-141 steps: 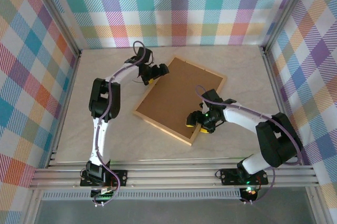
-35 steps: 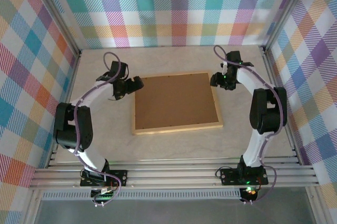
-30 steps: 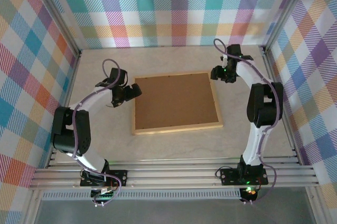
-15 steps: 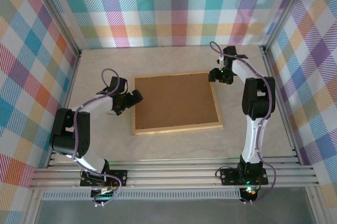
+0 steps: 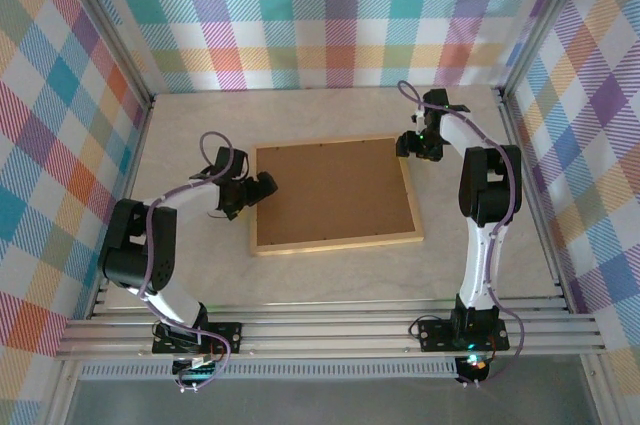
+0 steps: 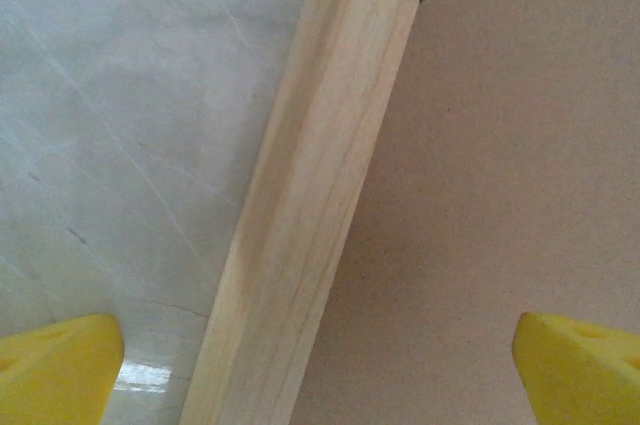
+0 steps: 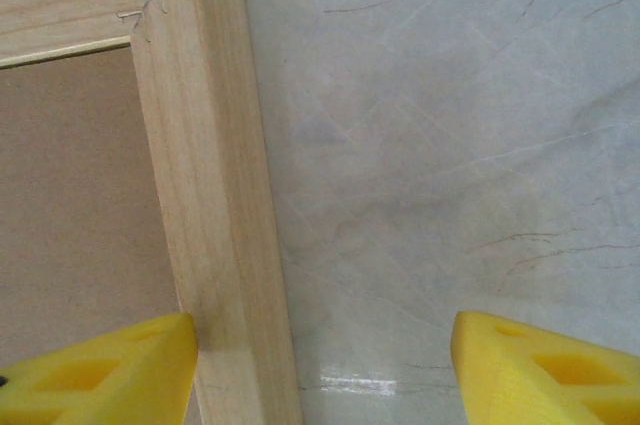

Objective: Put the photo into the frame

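Tabletop (image 5: 330, 275), pale marble-look, carries the frame (image 5: 335, 243) flat at centre, face down, brown backing board (image 5: 330, 190) uppermost. Judged rigid and light, but the pane underneath is fragile; the wood rails are the only purchase, low against the table. Left gripper (image 5: 262, 186) gapes wide astride the left rail, gripping nothing. Right gripper (image 5: 410, 145) straddles the right rail near the far corner, jaws apart, unclamped.

A: Walls?
B: Three walls (image 5: 340, 15), plaid print in teal, pink, orange, purple; aluminium posts (image 5: 103, 20) at the corners.
A: Base?
B: One table (image 5: 330, 275), pale marbled top with faint grey veins; aluminium rails (image 5: 330, 333) along the near edge; light even, soft glare on the top.
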### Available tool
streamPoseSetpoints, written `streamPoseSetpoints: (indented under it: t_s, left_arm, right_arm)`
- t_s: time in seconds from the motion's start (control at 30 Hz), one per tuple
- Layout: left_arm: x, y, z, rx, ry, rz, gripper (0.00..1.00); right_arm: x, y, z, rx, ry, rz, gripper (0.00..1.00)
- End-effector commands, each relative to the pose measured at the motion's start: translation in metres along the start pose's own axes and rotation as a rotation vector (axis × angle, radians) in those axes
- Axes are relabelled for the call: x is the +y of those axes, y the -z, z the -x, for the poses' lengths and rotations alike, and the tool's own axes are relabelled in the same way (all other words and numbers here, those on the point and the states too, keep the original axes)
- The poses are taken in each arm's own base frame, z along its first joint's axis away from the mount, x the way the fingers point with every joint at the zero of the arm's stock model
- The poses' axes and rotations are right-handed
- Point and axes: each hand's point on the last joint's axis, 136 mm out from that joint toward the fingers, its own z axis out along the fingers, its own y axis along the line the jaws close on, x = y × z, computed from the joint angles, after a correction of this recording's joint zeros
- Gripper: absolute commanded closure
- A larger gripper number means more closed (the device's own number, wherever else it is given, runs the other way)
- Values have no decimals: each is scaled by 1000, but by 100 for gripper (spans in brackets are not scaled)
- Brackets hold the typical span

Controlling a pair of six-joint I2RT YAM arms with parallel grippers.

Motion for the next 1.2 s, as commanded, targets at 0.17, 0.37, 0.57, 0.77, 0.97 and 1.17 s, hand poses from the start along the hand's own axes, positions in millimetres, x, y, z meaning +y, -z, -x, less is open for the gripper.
streamPoseSetpoints:
  t_s: [0.17, 0.37, 0.57, 0.77, 0.97, 1.17]
  left_arm:
    - [-18, -8, 0, 10, -19, -32, 0]
    - [-31, -16, -3, 23, -34, -57, 0]
    - [-46, -23, -7, 42, -68, -76, 0]
    - [-52, -24, -8, 47, -76, -88, 0]
    - [-51, -20, -7, 40, -84, -78, 0]
    - [-45, -9, 2, 2, -102, -31, 0]
  right_arm:
    - [9, -23, -16, 89, 15, 59, 32]
    - [23, -35, -39, 182, 80, 25, 32]
    - [30, -45, -57, 250, 162, -82, 33]
    - [33, -46, -57, 268, 192, -123, 30]
    - [37, -33, -43, 222, 172, -125, 27]
    - [54, 17, -8, 79, 140, -58, 23]
